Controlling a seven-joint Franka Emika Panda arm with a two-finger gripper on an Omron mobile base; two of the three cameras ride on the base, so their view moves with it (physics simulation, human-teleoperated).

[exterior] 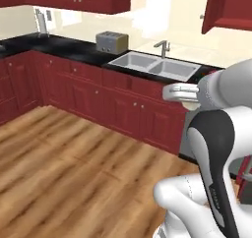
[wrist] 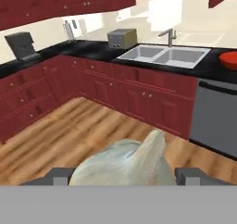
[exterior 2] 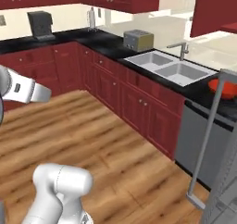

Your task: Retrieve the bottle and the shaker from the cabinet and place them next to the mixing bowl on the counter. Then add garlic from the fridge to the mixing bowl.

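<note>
the toaster [wrist: 122, 37] and sink [wrist: 165, 56] stand on the counter [wrist: 88, 48], the red bowl [wrist: 229, 59] beyond. the claw [wrist: 122, 177] holds the garlic [wrist: 125, 165], its tip pointing toward the counter.

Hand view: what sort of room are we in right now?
A rendered home kitchen: black counter with a double steel sink and faucet, a toaster, and dark red base cabinets over wood flooring.
</note>
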